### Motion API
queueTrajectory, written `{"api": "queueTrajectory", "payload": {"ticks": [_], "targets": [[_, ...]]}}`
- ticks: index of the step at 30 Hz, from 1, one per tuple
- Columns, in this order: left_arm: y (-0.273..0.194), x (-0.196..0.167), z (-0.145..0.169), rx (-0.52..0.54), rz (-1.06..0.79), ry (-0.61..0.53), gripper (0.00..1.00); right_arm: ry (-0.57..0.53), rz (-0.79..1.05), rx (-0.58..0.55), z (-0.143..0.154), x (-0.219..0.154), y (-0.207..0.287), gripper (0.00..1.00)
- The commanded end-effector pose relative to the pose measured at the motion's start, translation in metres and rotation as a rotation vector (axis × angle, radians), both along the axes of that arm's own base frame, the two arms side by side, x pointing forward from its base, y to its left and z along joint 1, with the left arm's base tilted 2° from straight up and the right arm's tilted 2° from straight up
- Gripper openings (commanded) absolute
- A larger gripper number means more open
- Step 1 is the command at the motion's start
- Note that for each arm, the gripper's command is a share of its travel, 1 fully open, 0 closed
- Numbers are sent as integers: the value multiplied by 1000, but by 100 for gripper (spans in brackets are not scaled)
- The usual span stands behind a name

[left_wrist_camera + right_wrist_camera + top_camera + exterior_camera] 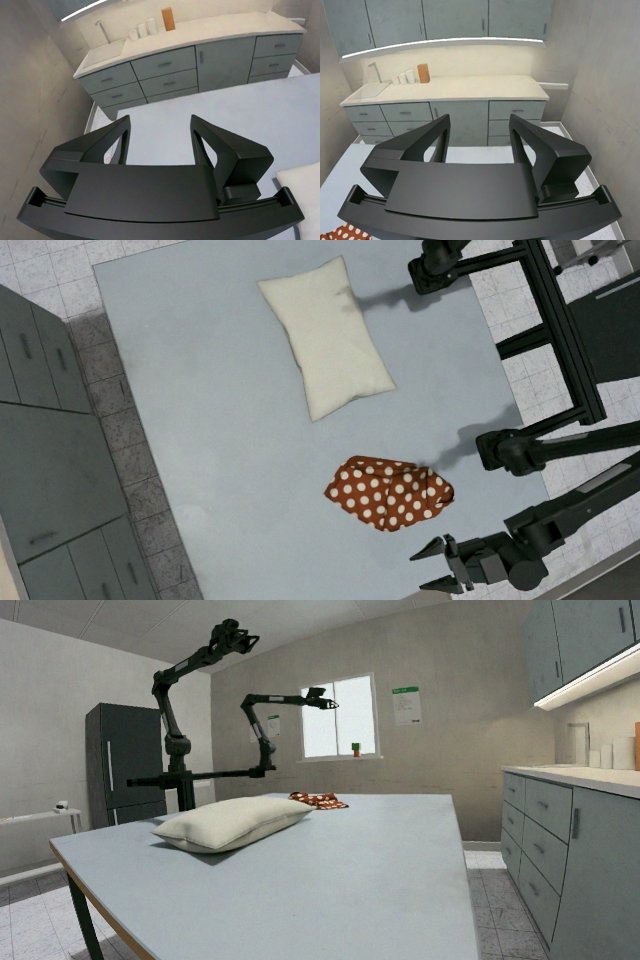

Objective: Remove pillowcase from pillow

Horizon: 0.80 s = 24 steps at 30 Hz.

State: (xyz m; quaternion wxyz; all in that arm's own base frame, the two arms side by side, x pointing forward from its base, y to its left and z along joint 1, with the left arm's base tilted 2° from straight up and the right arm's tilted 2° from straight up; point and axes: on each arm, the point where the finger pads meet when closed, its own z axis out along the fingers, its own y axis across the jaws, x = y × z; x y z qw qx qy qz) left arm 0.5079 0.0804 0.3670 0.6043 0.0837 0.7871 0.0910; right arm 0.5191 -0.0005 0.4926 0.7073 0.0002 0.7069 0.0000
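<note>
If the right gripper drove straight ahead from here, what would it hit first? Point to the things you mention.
Probably the grey-green lower cabinets (55, 460) (605, 880) (225, 64) (464, 124): the right gripper (253, 645) (479, 119) points at them across the table (200, 390) (350, 880) (160, 139) (475, 155). Depth is unclear; a downward slant might meet the tabletop's far edge first.

open gap between pillow (327, 340) (230, 822) (303, 191) and crumpled pillowcase (390, 494) (320, 801) (348, 233), both blocking low sideways passage

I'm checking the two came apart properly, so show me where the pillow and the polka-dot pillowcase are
Pillow (327, 340) (232, 822) (305, 191): top, exterior and left wrist views, on its cream fabric.
Polka-dot pillowcase (389, 496) (327, 801) (351, 233): top, exterior and right wrist views, on its spotted cloth.
</note>
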Motion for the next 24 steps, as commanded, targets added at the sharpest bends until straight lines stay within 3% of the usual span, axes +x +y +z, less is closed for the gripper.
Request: {"api": "queueTrajectory", "payload": {"ticks": [1, 4, 5, 10, 16, 19, 20, 24], "targets": [[-11, 20, 63, -75, 20, -122, 60, -19, -1, -10, 9, 4, -2, 60], [-31, 23, 89, -131, 14, -176, 60, -18, 0, -10, 9, 4, -1, 60], [-40, 14, 116, -149, 6, -229, 60, -19, 0, -10, 9, 4, -1, 60], [-72, 17, 157, -263, -9, -315, 60, -15, -1, -10, 7, 4, -2, 60], [-81, 20, 166, -296, -3, -333, 60, -24, -1, -10, 12, 3, -2, 60], [-72, 21, 131, -235, 13, -264, 60, -24, -1, -10, 13, 3, -2, 60], [-82, 9, 180, -229, -18, -349, 60, -23, -2, -10, 12, 3, -2, 60], [-86, 6, 187, -228, -33, -369, 60, -24, -2, -10, 13, 3, -3, 60]]}}
